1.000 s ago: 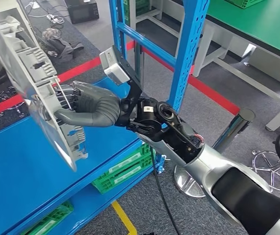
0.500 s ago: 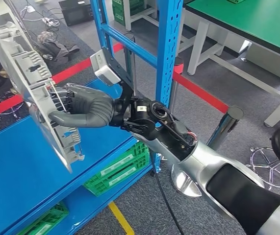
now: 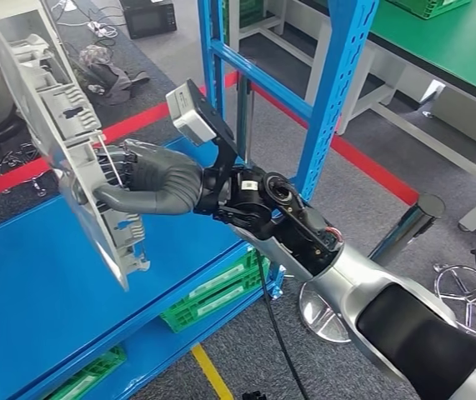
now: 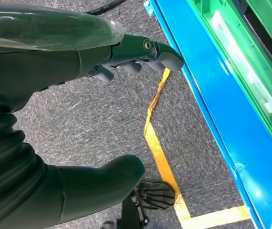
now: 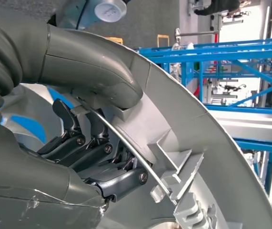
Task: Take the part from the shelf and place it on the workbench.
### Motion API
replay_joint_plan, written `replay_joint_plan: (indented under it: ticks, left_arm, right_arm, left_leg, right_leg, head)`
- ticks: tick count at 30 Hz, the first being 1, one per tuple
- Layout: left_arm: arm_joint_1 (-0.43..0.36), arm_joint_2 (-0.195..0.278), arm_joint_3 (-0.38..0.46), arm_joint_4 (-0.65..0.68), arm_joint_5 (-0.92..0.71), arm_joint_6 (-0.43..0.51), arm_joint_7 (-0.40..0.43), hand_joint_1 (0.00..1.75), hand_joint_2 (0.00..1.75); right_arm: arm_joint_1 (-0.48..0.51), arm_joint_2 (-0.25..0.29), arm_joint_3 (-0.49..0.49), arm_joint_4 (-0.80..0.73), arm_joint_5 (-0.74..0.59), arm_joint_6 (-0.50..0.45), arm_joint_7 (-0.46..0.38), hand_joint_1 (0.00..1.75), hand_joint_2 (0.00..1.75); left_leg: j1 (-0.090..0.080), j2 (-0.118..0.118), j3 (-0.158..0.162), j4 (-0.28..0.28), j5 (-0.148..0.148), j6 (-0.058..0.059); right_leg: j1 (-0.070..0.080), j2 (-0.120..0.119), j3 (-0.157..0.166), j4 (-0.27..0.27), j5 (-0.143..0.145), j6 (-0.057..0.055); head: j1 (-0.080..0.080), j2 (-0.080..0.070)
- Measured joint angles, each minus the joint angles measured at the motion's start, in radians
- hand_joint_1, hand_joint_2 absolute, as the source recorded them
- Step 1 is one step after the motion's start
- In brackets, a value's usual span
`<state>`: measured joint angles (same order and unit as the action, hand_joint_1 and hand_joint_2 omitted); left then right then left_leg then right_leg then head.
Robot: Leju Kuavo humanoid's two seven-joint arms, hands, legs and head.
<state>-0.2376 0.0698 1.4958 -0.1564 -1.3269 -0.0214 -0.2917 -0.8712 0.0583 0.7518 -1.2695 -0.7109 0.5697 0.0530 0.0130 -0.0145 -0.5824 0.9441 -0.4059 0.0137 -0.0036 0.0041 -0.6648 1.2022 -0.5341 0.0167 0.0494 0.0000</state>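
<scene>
From the head view, the right hand [image 3: 150, 179] grips the part [image 3: 65, 142], a long grey moulded panel held on edge and tilted, up in the air above the blue shelf [image 3: 27, 292] and just beside the shelf's blue upright post [image 3: 333, 92]. The grasp sits near the panel's lower half, so most of its length sticks out past the hand; my worry is that this overhang lets the panel pivot in the grasp or clip the post on the way to the green-topped workbench [image 3: 468, 50], which stands well beyond the post. In the left wrist view, the left hand [image 4: 73, 119] hangs over the grey floor beside the shelf's edge, holding nothing, its fingers apart. In the right wrist view, the thumb [image 5: 91, 67] presses on the panel's curved rim while the dark fingers [image 5: 87, 157] hook behind its ribs; a thin wire clip [image 5: 127, 148] runs across just beside those fingers and could snag them at release.
</scene>
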Motion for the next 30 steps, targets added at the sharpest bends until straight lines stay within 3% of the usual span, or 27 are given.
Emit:
replay_joint_plan:
  ticks: [2, 3, 4, 6, 8, 9, 11, 13, 14, 15, 17, 19, 22, 24, 27, 28, 29, 30]
  left_arm:
    - [-0.001, -0.003, 0.0, 0.0, -0.001, 0.0, -0.001, 0.0, 1.75]
    - [-0.002, -0.004, 0.0, 0.0, -0.002, 0.0, -0.002, 0.0, 1.75]
    - [-0.003, -0.006, 0.0, 0.0, -0.003, 0.0, -0.003, 0.0, 1.75]
    - [-0.003, -0.006, 0.0, 0.0, -0.004, -0.001, -0.003, 0.0, 1.75]
    - [-0.004, -0.007, 0.0, 0.0, -0.005, -0.002, -0.004, 0.0, 1.75]
    - [-0.006, -0.006, 0.0, 0.0, -0.006, -0.002, -0.004, 0.0, 1.75]
    - [-0.008, -0.006, 0.0, 0.0, -0.006, -0.002, -0.004, 0.0, 1.75]
    - [-0.007, -0.007, 0.0, 0.0, -0.006, -0.002, -0.004, 0.0, 1.75]
    - [-0.007, -0.007, 0.0, 0.0, -0.007, -0.002, -0.004, 0.0, 1.75]
    - [-0.007, -0.007, 0.0, 0.0, -0.007, -0.002, -0.004, 0.0, 1.75]
    - [-0.009, -0.005, 0.0, 0.0, -0.007, -0.002, -0.005, 0.0, 1.75]
    - [-0.011, -0.006, 0.0, 0.0, -0.007, -0.002, -0.006, 0.0, 1.75]
    - [-0.011, -0.008, 0.0, 0.0, -0.007, -0.004, -0.006, 0.0, 1.75]
    - [-0.011, -0.009, 0.0, 0.0, -0.006, -0.005, -0.008, 0.0, 1.75]
    - [-0.011, -0.009, 0.0, 0.0, -0.005, -0.005, -0.009, 0.0, 1.75]
    - [-0.011, -0.009, 0.0, 0.0, -0.004, -0.005, -0.009, 0.0, 1.75]
    - [-0.01, -0.01, 0.0, 0.0, -0.004, -0.005, -0.009, 0.0, 1.75]
    - [-0.01, -0.01, 0.0, 0.0, -0.004, -0.006, -0.009, 0.0, 1.75]
  right_arm:
    - [-0.001, 0.0, 0.0, 0.002, 0.006, 0.002, -0.003, 1.75, 1.75]
    - [-0.003, 0.0, -0.001, 0.003, 0.009, 0.004, -0.005, 1.75, 1.75]
    - [-0.004, 0.0, -0.001, 0.004, 0.013, 0.005, -0.007, 1.75, 1.75]
    - [-0.005, 0.0, -0.001, 0.005, 0.016, 0.007, -0.009, 1.75, 1.75]
    - [-0.006, 0.002, -0.002, 0.006, 0.016, 0.007, -0.009, 1.75, 1.75]
    - [-0.007, 0.003, -0.002, 0.006, 0.016, 0.007, -0.009, 1.75, 1.75]
    - [-0.008, 0.003, -0.002, 0.008, 0.016, 0.006, -0.009, 1.75, 1.75]
    - [-0.006, 0.003, -0.002, 0.012, 0.016, 0.006, -0.009, 1.75, 1.75]
    - [-0.005, 0.004, -0.002, 0.015, 0.016, 0.006, -0.008, 1.75, 1.75]
    - [-0.004, 0.004, -0.002, 0.016, 0.016, 0.006, -0.008, 1.75, 1.75]
    - [-0.006, 0.007, -0.002, 0.017, 0.016, 0.006, -0.008, 1.75, 1.75]
    - [-0.01, 0.009, -0.003, 0.018, 0.017, 0.006, -0.008, 1.75, 1.75]
    - [-0.011, 0.01, -0.003, 0.022, 0.02, 0.012, -0.008, 1.75, 1.75]
    - [-0.012, 0.011, -0.004, 0.023, 0.02, 0.016, -0.008, 1.75, 1.75]
    - [-0.012, 0.011, -0.006, 0.026, 0.019, 0.018, -0.008, 1.75, 1.75]
    - [-0.011, 0.011, -0.006, 0.029, 0.019, 0.019, -0.008, 1.75, 1.75]
    - [-0.009, 0.011, -0.006, 0.031, 0.019, 0.02, -0.008, 1.75, 1.75]
    - [-0.008, 0.011, -0.006, 0.033, 0.019, 0.021, -0.008, 1.75, 1.75]
  left_leg:
    - [-0.003, -0.006, 0.006, 0.001, -0.004, -0.004]
    - [-0.003, -0.009, 0.005, 0.001, -0.005, -0.007]
    - [-0.004, -0.01, 0.003, 0.002, -0.005, -0.011]
    - [-0.003, -0.013, -0.001, 0.001, -0.002, -0.021]
    - [-0.002, -0.007, -0.008, 0.022, -0.018, -0.032]
    - [-0.001, -0.003, -0.023, 0.057, -0.039, -0.037]
    - [0.003, 0.004, -0.09, 0.196, -0.105, -0.047]
    - [0.007, 0.006, -0.149, 0.307, -0.136, -0.055]
    - [0.009, 0.007, -0.151, 0.305, -0.121, -0.058]
    - [0.012, 0.009, -0.131, 0.259, -0.09, -0.06]
    - [0.014, 0.022, -0.06, 0.11, -0.024, -0.062]
    - [0.012, 0.029, -0.017, 0.02, 0.001, -0.051]
    - [0.008, 0.021, -0.014, 0.011, -0.001, -0.026]
    - [0.009, 0.015, -0.012, 0.009, 0.0, -0.014]
    - [0.006, 0.004, -0.011, 0.009, -0.001, -0.003]
    - [0.005, -0.001, -0.011, 0.009, -0.002, -0.002]
    - [0.003, -0.007, -0.009, 0.01, -0.002, -0.001]
    - [0.001, -0.014, -0.008, 0.01, -0.003, -0.001]
  right_leg:
    - [0.004, 0.008, 0.063, -0.147, 0.074, -0.014]
    - [0.007, 0.011, 0.089, -0.202, 0.092, -0.02]
    - [0.009, 0.014, 0.103, -0.234, 0.098, -0.025]
    - [0.009, 0.012, 0.113, -0.249, 0.096, -0.029]
    - [0.003, 0.007, 0.119, -0.259, 0.101, -0.037]
    - [0.0, 0.004, 0.122, -0.263, 0.104, -0.04]
    - [-0.001, -0.002, 0.123, -0.265, 0.105, -0.044]
    - [-0.002, -0.008, 0.123, -0.265, 0.104, -0.044]
    - [-0.002, -0.01, 0.123, -0.265, 0.104, -0.043]
    - [-0.003, -0.012, 0.124, -0.264, 0.102, -0.042]
    - [-0.002, -0.014, 0.124, -0.258, 0.097, -0.034]
    - [0.002, -0.016, 0.122, -0.252, 0.091, -0.023]
    - [0.002, -0.023, 0.122, -0.25, 0.085, -0.008]
    - [-0.002, -0.02, 0.104, -0.21, 0.055, 0.001]
    - [-0.004, -0.011, 0.013, -0.007, -0.041, 0.007]
    - [-0.004, -0.01, -0.012, 0.043, -0.053, 0.006]
    - [-0.004, -0.01, -0.021, 0.056, -0.045, 0.003]
    - [-0.003, -0.008, -0.01, 0.026, -0.018, -0.002]
  head:
    - [0.005, 0.0]
    - [0.006, 0.0]
    - [0.008, 0.0]
    - [0.008, 0.0]
    - [0.005, 0.0]
    - [0.0, 0.0]
    - [-0.015, 0.0]
    - [-0.026, 0.0]
    - [-0.028, 0.0]
    - [-0.03, 0.0]
    - [-0.034, 0.0]
    - [-0.035, 0.0]
    - [-0.026, 0.0]
    - [-0.021, 0.0]
    - [-0.005, 0.0]
    - [-0.002, 0.0]
    - [0.002, 0.0]
    - [0.005, 0.0]
